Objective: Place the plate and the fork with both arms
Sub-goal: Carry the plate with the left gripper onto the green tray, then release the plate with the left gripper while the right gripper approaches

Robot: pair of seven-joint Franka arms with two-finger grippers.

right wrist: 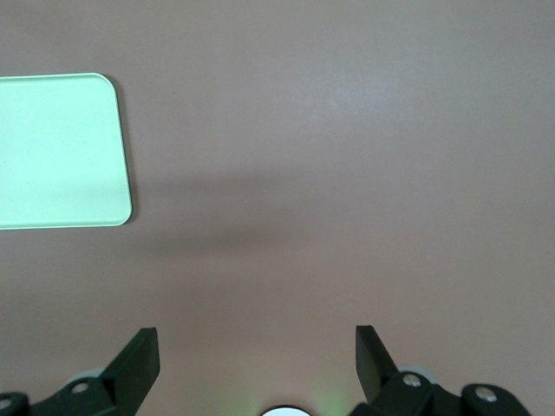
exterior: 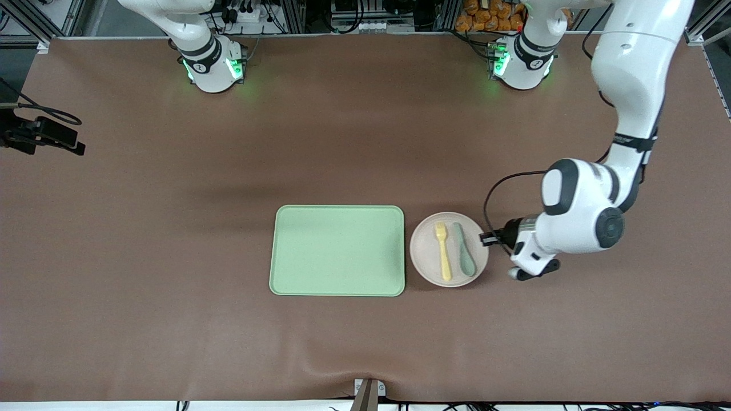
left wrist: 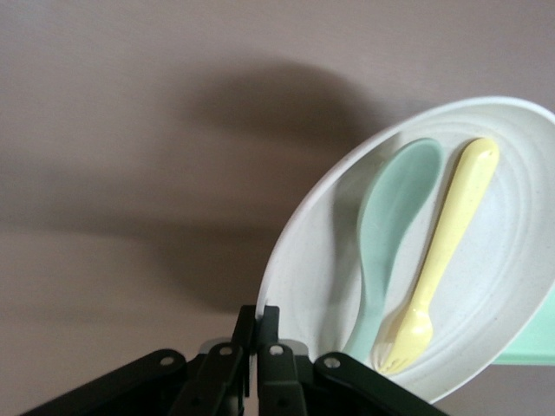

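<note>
- Pale green tray (exterior: 337,250) lies flat on the tabletop (exterior: 171,228), with the plate (exterior: 422,254) just beside it.
- Left gripper (left wrist: 257,334) pinches the plate's rim, a grip the front and left wrist views show.
- Fork (exterior: 442,251) lies lengthwise on the plate beside the spoon (exterior: 464,248), tines toward the robots' bases.
- Right gripper (right wrist: 256,364) waits spread wide, visible from the front.

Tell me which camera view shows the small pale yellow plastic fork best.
The left wrist view: the small pale yellow plastic fork fills it close up, tines plain, lying in the round cream plate beside the grey-green spoon. The front view shows it whole but small. The right wrist view lacks it.
</note>
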